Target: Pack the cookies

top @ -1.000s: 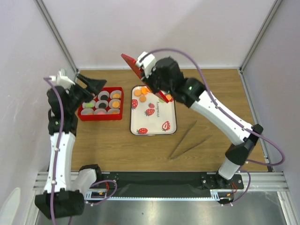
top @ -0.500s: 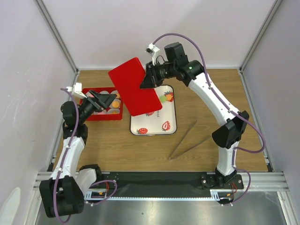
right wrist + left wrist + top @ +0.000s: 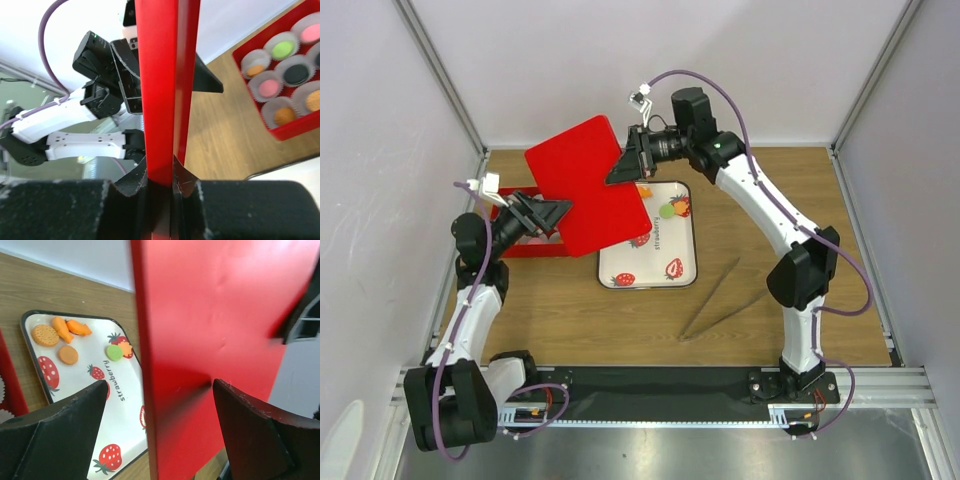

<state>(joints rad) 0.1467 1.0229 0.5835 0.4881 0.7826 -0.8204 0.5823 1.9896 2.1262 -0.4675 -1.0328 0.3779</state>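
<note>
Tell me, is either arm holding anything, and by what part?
The right gripper pinches the red lid by its edge; the left gripper is open, holding nothing.

I get a bright, even overhead view, with only faint, soft shadows on the brown wooden tabletop (image 3: 570,300). On the left wrist camera the flat red plastic lid (image 3: 210,330) ahead of the left gripper (image 3: 160,384) has a soft, smeared near edge and a darker shaded patch, and the gripper's black fingers (image 3: 55,440) are dim. Beyond the right gripper (image 3: 161,175), the white wall (image 3: 240,20) washes out.
</note>
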